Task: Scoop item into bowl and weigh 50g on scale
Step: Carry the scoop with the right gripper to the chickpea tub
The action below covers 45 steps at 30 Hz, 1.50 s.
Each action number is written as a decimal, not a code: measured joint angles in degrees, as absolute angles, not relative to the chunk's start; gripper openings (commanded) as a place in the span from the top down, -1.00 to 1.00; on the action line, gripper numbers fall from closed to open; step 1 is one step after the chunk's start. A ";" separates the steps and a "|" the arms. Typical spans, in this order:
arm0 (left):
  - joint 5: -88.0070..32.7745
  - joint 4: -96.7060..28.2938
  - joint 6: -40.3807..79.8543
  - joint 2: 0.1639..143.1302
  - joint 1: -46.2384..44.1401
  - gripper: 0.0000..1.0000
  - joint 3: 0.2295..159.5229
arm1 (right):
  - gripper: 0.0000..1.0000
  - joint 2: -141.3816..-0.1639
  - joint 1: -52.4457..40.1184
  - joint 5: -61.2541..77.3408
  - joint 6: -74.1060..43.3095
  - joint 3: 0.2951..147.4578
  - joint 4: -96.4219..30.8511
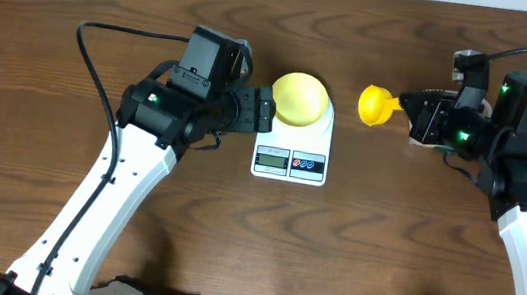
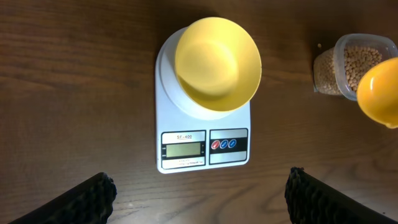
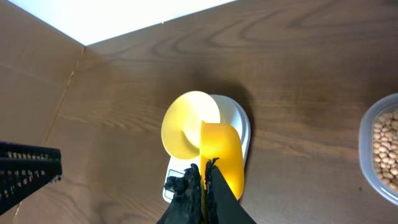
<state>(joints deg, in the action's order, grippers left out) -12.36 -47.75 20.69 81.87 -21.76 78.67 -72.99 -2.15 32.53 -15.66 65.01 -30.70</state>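
simply dark wood table (image 1: 29, 89), white beyond; left gripper (image 2: 202, 196) gapes, right gripper (image 3: 204, 186) pinches the scoop (image 3: 221, 152).

The pale-yellow bowl (image 1: 300, 98) stands on the far part of the white scale (image 1: 290, 156), whose display and buttons face the near edge of the brown worktop (image 1: 331, 257). The left pincer (image 1: 265, 110) hangs just beside the bowl's rim on its own side. The right pincer (image 1: 411, 107) grips a yellow scoop (image 1: 377, 105), whose cup points toward the bowl but stays apart from it, off the scale.
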 measured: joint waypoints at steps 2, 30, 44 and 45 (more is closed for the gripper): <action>-12.36 -47.75 20.67 81.87 -21.76 -0.78 78.67 | 0.98 -72.99 -2.15 32.53 -15.66 65.04 -31.18; -12.36 -47.75 20.67 81.87 -21.76 -0.79 78.67 | 0.98 -72.99 -2.15 32.01 -13.54 65.21 -36.40; -12.36 -47.75 20.69 81.87 -21.76 -0.79 78.67 | 0.98 -72.99 -2.15 26.04 -13.41 65.21 -33.95; -12.36 -47.75 20.67 81.87 -21.76 -0.79 78.67 | 0.98 -72.99 -2.15 25.36 -13.45 65.21 -33.56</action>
